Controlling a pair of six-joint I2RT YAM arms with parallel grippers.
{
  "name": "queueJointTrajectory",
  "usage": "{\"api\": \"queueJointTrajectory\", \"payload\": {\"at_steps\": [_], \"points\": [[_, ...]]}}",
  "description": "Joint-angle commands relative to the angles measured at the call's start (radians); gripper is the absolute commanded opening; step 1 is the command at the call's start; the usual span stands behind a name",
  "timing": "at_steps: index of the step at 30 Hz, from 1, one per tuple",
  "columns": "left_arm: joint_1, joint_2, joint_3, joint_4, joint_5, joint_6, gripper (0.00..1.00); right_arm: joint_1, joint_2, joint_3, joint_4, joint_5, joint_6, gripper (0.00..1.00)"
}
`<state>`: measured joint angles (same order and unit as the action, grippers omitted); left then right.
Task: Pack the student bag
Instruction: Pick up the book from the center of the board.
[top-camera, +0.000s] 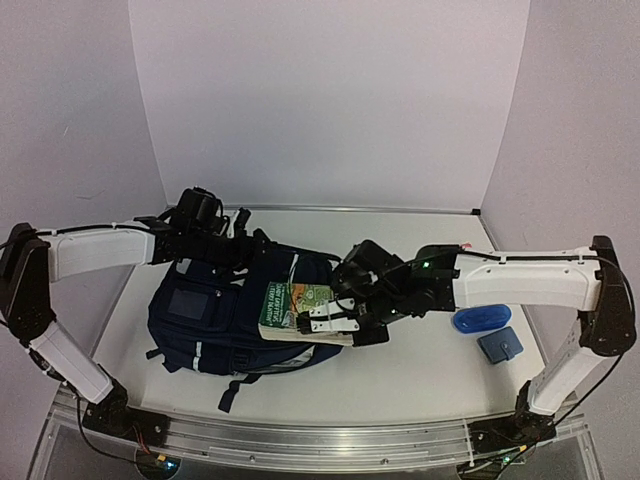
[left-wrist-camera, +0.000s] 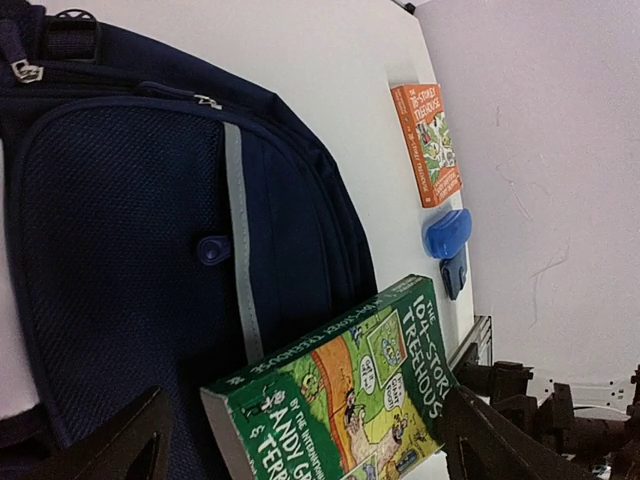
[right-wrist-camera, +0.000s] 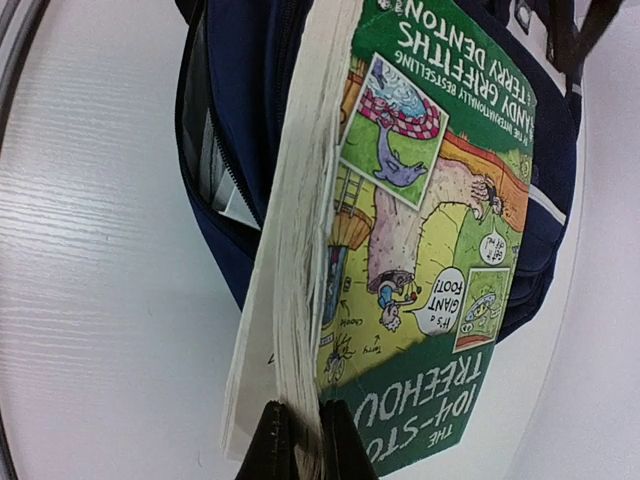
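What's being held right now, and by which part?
The right gripper pinches the green book by its page edge, at the title end; the open left gripper holds nothing.

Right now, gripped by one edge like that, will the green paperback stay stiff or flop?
Probably it flexes a little: the right end effector pinches the green paperback at one edge only, and its pages fan apart near the grip. It looks thick, so likely fairly heavy for its size. The smooth cover might slip.

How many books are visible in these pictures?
2. The right gripper holds a green book over the backpack; an orange book lies on the table. More may be hidden inside.
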<state>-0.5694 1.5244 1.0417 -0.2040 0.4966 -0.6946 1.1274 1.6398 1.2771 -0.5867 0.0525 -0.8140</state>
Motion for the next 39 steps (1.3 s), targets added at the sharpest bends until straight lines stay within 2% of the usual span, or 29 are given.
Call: {"api": "queueJointTrajectory", "payload": {"at_steps": [1,9,12,17,26,27,28,30,31,33,35,37,39], "points": [[0.000,0.074,0.090,-0.006,0.096,0.048,0.92,0.041,-0.021,-0.049,0.127,0.155,-0.090,0.00],[0.000,0.177,0.151,-0.055,0.178,0.120,0.93,0.059,-0.039,-0.194,0.355,0.294,-0.208,0.00],[-0.001,0.228,0.180,-0.066,0.251,0.131,0.89,0.063,-0.040,-0.228,0.438,0.337,-0.245,0.00],[-0.026,0.239,0.187,-0.064,0.352,0.162,0.74,0.066,-0.043,-0.257,0.518,0.379,-0.297,0.00],[-0.075,0.178,0.189,-0.086,0.452,0.205,0.36,0.066,-0.022,-0.265,0.623,0.434,-0.351,0.00],[-0.075,0.171,0.186,-0.084,0.452,0.204,0.31,0.066,-0.021,-0.259,0.627,0.441,-0.350,0.04],[-0.075,0.160,0.178,-0.078,0.448,0.200,0.26,0.066,-0.022,-0.250,0.630,0.447,-0.345,0.12],[-0.070,0.122,0.160,-0.046,0.409,0.177,0.14,0.063,-0.029,-0.226,0.631,0.461,-0.317,0.41],[-0.064,0.101,0.151,-0.033,0.382,0.166,0.05,0.060,-0.036,-0.214,0.631,0.466,-0.297,0.54],[-0.043,0.046,0.118,0.030,0.334,0.122,0.00,0.039,-0.055,-0.180,0.628,0.467,-0.218,0.77],[-0.021,-0.016,0.091,0.124,0.284,0.074,0.00,-0.002,-0.084,-0.121,0.594,0.452,-0.087,0.95],[-0.007,-0.064,0.081,0.209,0.207,0.032,0.00,-0.062,-0.110,-0.031,0.479,0.391,0.079,0.98],[0.003,-0.101,0.071,0.324,0.136,-0.023,0.00,-0.149,-0.129,0.082,0.368,0.264,0.270,0.98]]}}
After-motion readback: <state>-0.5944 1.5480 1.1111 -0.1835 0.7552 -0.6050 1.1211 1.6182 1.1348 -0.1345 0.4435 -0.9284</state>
